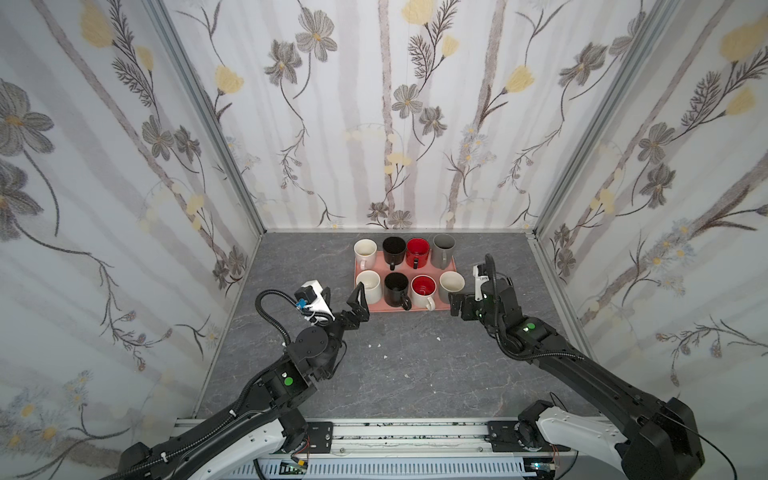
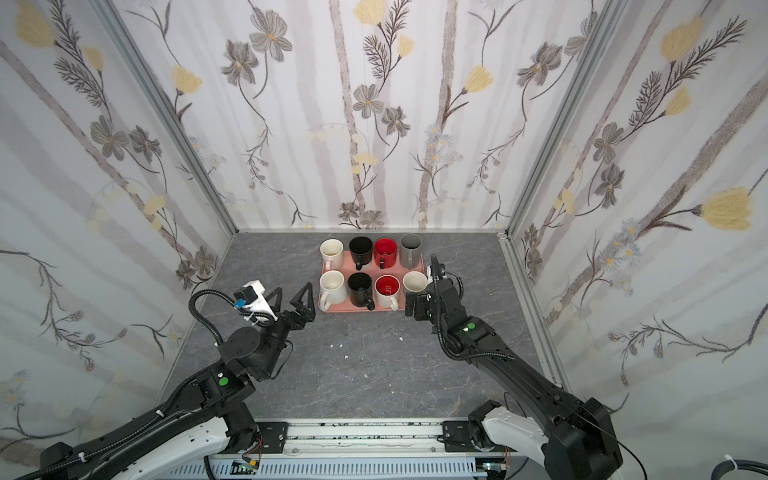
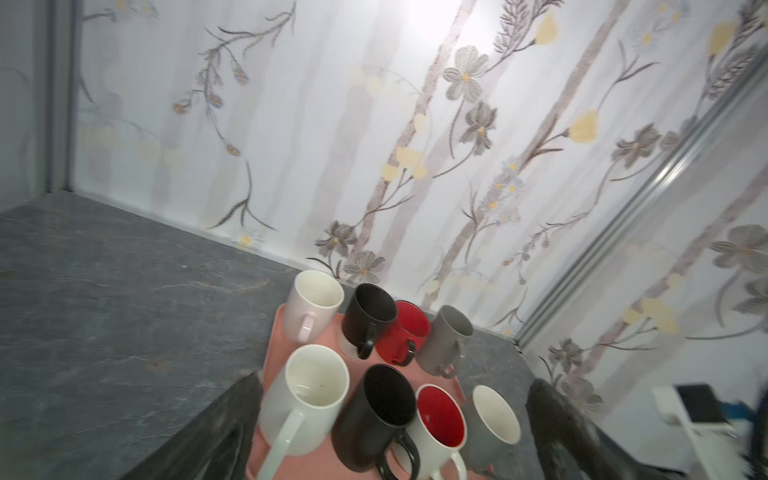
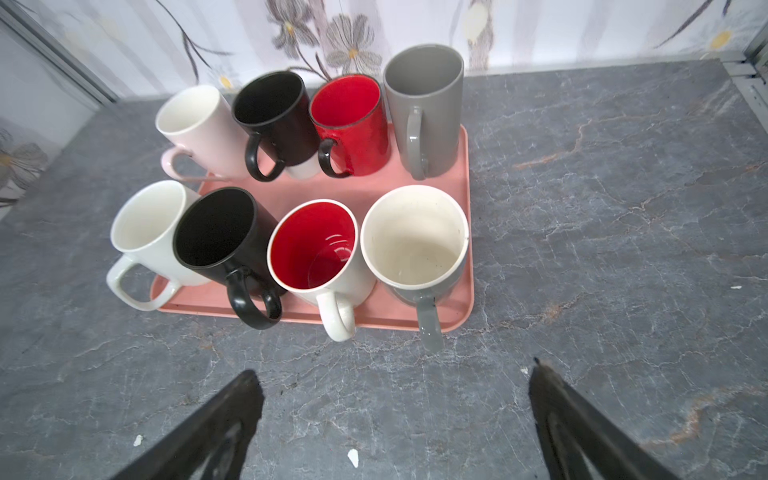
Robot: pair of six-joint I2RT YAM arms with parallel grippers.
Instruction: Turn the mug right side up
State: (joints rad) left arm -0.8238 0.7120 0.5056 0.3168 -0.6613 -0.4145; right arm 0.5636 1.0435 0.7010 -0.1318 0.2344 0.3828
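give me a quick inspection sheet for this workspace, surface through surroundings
surface: grey marbled table, no spill seen
job's things: pink tray holds eight mugs in two rows of four, all mouth up; grey mug at the tray's front right corner, handle overhanging the edge
clutter: small white crumbs on the table in front of the tray
grippers: left gripper jaws open, empty; right gripper jaws open, empty, just short of the grey mug
cables: black conduit loops by the left wrist, clear of the mugs
surroundings: floral wallpaper walls on three sides, metal rail at the front
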